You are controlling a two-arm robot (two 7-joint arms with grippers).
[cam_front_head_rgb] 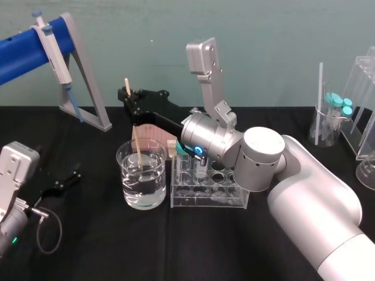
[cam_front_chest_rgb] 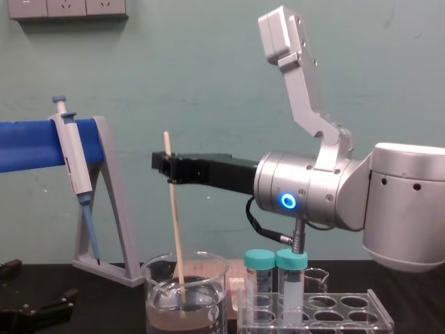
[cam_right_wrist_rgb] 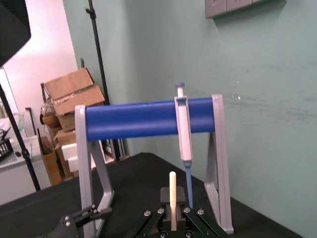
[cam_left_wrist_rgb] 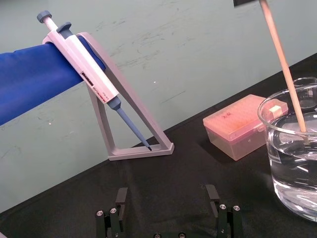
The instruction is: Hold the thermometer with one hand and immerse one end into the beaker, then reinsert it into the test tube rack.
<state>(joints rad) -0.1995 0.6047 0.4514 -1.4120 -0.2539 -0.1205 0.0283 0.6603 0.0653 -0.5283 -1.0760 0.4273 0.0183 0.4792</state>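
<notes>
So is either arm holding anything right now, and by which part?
The right tool grips the thermometer just below its top end, lower end dipped in the beaker. The left tool, parked low on the left, is open and empty.

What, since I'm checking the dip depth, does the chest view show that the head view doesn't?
Chest view: side-on, the thermometer runs below the surface of the water in the beaker; wall sockets sit above. Head view: from above, extra glassware stands at the far right. Both: the right pincer shut on the thermometer's upper part, the test tube rack beside the beaker, the hanging pipette. The left pincer lies open at the left, idle.
</notes>
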